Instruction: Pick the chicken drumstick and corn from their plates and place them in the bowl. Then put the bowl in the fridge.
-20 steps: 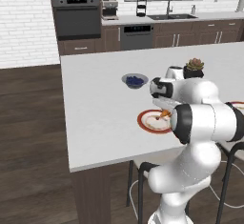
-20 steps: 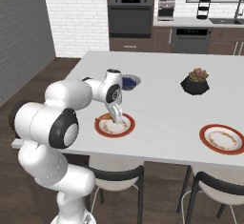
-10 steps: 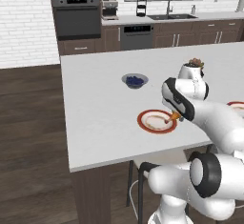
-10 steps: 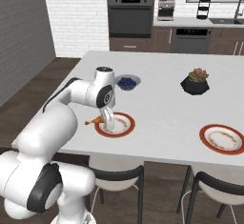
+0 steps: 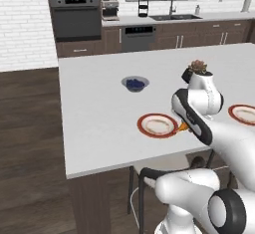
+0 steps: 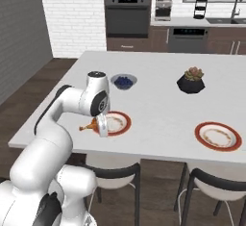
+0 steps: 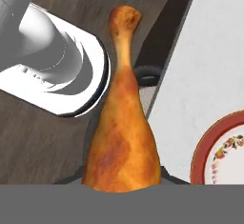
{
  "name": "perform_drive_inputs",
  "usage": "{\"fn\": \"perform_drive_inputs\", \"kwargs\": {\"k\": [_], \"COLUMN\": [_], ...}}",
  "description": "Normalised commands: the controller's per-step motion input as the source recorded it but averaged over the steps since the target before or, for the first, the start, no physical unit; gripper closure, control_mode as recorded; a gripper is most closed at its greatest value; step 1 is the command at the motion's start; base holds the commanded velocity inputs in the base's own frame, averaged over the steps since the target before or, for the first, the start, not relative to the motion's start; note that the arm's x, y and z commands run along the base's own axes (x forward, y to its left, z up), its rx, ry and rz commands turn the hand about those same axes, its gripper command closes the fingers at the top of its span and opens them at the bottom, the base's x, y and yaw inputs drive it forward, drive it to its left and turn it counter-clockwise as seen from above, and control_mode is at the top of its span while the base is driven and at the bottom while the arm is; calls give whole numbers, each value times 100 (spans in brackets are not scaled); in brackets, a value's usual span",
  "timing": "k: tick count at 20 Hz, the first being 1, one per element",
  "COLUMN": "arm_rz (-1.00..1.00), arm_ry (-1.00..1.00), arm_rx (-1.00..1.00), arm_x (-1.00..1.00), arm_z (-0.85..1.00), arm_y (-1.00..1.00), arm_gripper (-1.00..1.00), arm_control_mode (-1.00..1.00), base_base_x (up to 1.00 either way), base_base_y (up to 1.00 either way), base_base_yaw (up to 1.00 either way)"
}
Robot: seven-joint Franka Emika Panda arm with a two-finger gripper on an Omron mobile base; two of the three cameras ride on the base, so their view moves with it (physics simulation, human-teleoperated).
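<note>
Gripper (image 6: 99, 125), at left of centre in the right base view, is clamped nearly shut on the chicken drumstick (image 7: 122, 127). In the hand view the meat's thick end sits low at the fingers and its long axis runs straight up the frame to the bone tip, so it lies in line with the hand. From the right base view the drumstick pokes out to the picture's left of the hand, over the near edge of the counter (image 6: 158, 90), just beside the near plate (image 6: 117, 122), which now looks bare. In the left base view the same plate (image 5: 157, 125) sits at centre, with an orange sliver of the drumstick at its right rim beside the arm.

Further right lies the second plate (image 6: 217, 136). Beyond are the small blueberry bowl (image 6: 124, 81) and the black plant pot (image 6: 191, 81).

My judgement: the move hangs on finding the reddish-brown bowl, which I cannot place from here.
</note>
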Motion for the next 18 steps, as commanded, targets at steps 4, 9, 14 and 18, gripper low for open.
{"fn": "perform_drive_inputs", "kwargs": {"k": [4,9,14,18], "arm_rz": [0,0,0,0], "arm_ry": [0,0,0,0], "arm_rx": [0,0,0,0], "arm_x": [0,0,0,0], "arm_z": [0,0,0,0], "arm_y": [0,0,0,0], "arm_gripper": [100,100,100,100], "arm_control_mode": [100,100,100,100], "base_base_x": [-65,1,13,0], "base_base_y": [-100,-100,-100,-100], "base_base_yaw": [-5,0,5,7]}}
